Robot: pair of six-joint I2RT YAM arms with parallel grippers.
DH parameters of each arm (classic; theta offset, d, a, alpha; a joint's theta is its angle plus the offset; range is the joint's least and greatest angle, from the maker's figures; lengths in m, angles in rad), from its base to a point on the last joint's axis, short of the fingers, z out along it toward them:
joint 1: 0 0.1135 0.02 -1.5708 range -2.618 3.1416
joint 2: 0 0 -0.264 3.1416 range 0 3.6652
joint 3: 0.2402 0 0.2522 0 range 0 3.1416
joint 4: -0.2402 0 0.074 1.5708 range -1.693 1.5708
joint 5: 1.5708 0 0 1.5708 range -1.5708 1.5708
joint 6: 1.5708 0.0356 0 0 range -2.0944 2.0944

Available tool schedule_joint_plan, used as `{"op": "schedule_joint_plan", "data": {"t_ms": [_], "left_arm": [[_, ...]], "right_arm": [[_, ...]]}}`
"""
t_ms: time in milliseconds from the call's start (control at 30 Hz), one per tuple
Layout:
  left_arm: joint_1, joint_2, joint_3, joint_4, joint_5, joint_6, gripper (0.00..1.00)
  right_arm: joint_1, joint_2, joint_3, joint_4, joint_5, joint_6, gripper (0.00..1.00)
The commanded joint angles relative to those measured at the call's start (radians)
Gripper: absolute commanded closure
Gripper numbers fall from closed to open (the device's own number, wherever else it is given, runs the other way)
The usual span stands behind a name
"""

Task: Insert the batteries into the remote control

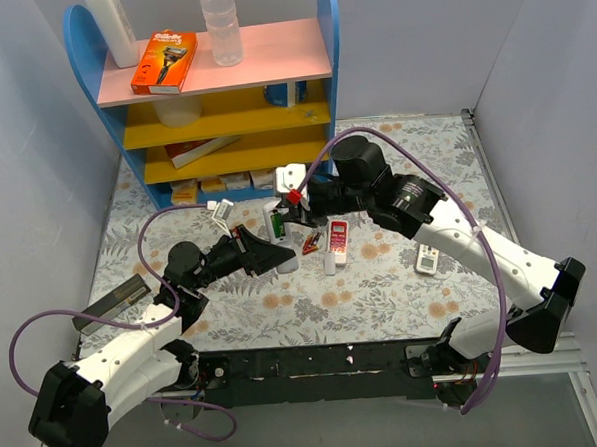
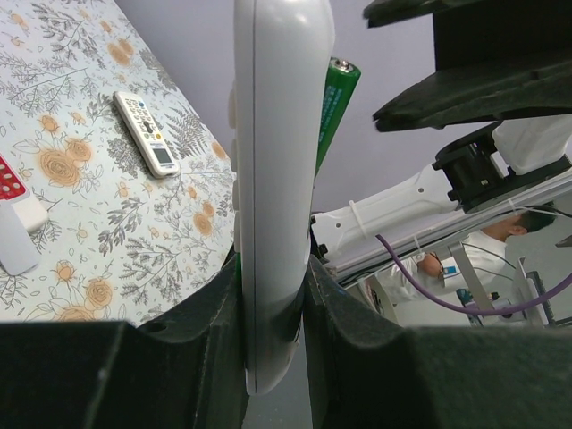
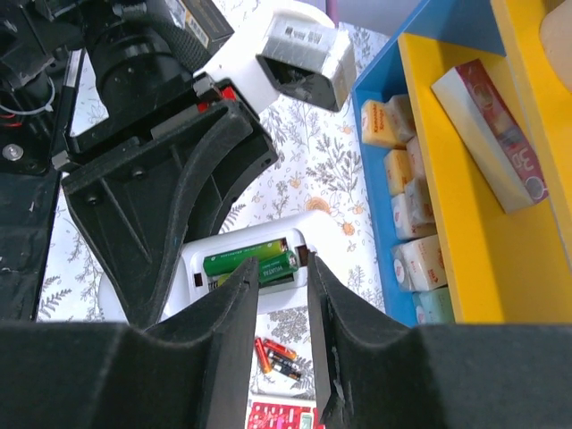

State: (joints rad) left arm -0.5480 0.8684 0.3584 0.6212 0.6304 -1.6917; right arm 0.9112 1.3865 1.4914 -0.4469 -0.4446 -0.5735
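My left gripper (image 2: pixel 273 273) (image 1: pixel 268 253) is shut on the lower end of the white remote control (image 2: pixel 277 134) (image 1: pixel 277 228) and holds it up off the table. Its back compartment is uncovered, with two green batteries (image 3: pixel 250 259) in it. One of them (image 2: pixel 335 107) sticks out at a slant. My right gripper (image 3: pixel 281 266) (image 1: pixel 296 216) hovers just over the compartment, open, its tips on either side of that battery's end. Several loose red and dark batteries (image 3: pixel 281 353) (image 1: pixel 308 245) lie on the floral cloth below.
A red-and-white remote (image 1: pixel 338 243) lies beside the loose batteries. Another white remote (image 1: pixel 428 259) (image 2: pixel 147 134) is further right. A blue shelf unit (image 1: pixel 223 117) with yellow boards and small boxes (image 3: pixel 411 206) stands at the back. A long grey box (image 1: pixel 112 303) lies at the left.
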Motion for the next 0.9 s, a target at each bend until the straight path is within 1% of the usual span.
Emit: {"op": "schedule_joint_plan", "data": {"t_ms": [0, 400, 533, 700, 867], "left_arm": [[-0.001, 0.003, 0.051, 0.028, 0.02, 0.012, 1.0], [0.0, 0.003, 0.06, 0.031, 0.022, 0.017, 1.0], [0.0, -0.011, 0.057, 0.032, 0.002, 0.015, 1.0], [-0.001, -0.014, 0.07, 0.051, -0.015, -0.002, 1.0], [-0.001, -0.012, 0.102, 0.069, -0.032, -0.008, 1.0]], "right_arm": [[0.0, -0.001, 0.061, 0.024, -0.026, 0.006, 0.65], [-0.009, 0.031, 0.052, 0.01, -0.02, 0.006, 0.73], [-0.018, 0.029, 0.037, 0.01, -0.022, 0.014, 0.76], [-0.023, 0.008, -0.035, 0.023, -0.026, 0.037, 0.79], [-0.026, -0.027, -0.114, 0.06, -0.045, 0.081, 0.8]]}}
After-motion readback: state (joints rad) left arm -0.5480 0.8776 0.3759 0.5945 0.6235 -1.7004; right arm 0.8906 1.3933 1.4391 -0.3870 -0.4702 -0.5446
